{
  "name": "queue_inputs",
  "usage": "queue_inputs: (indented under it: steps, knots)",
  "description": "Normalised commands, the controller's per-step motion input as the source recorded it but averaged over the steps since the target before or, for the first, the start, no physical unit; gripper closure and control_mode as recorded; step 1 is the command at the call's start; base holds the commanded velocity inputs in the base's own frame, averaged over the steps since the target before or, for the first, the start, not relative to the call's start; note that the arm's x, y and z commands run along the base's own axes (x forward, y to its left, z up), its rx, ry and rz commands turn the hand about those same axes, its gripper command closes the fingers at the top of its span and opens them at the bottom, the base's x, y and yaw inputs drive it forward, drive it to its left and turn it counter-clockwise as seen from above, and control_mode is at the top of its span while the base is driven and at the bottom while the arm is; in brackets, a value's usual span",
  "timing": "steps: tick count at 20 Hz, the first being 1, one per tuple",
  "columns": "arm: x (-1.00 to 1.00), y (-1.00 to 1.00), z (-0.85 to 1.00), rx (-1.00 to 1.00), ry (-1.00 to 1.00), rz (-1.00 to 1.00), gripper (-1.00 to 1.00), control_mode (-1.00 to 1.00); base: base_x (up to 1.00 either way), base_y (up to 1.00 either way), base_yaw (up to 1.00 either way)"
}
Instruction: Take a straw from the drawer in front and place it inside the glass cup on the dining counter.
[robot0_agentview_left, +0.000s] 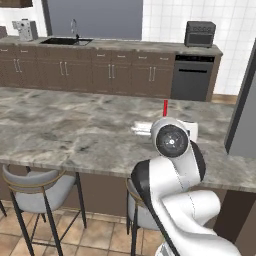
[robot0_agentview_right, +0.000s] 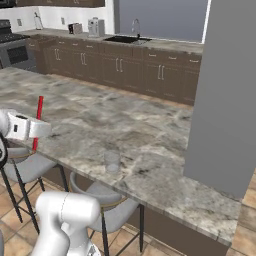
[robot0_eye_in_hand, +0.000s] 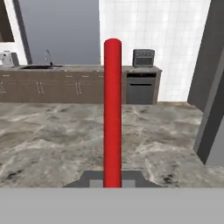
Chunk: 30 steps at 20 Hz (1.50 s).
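With the gripper (robot0_eye_in_hand: 112, 177) pinched on the straw (robot0_eye_in_hand: 112, 109) so it stands upright over the near edge of the dining counter (robot0_agentview_right: 150, 135), the glass cup (robot0_agentview_right: 112, 161) waits apart to the right, so I'd guess an upright carry for dropping in

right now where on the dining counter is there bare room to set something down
Most of the dining counter is bare: the long stretch toward the sink wall, and the span between the glass cup and the grey panel on the right. It is crowded only at the near edge, where the jaws hold the straw upright beside the cup.
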Motion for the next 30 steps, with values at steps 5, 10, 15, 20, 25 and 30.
queue_inputs:
  steps: [5,10,15,20,25,30]
  knots:
    - [0.35,0.06,0.21,-0.32,-0.32,-0.3,1.0,-1.0,0.0,0.0,0.0]
    - [0.4,-0.02,0.01,-0.33,-0.24,-0.41,1.0,-1.0,0.0,0.0,0.0]
    - [0.31,-0.34,0.0,-0.27,-0.11,-0.46,1.0,-1.0,0.0,0.0,0.0]
    - [0.22,-0.3,0.0,-0.15,0.0,-0.42,1.0,-1.0,0.0,0.0,0.0]
    - [0.02,-0.17,0.0,0.0,0.0,-0.28,1.0,-1.0,0.0,0.0,0.0]
    - [0.0,-0.04,0.0,0.0,0.0,-0.18,1.0,-1.0,0.0,0.0,0.0]
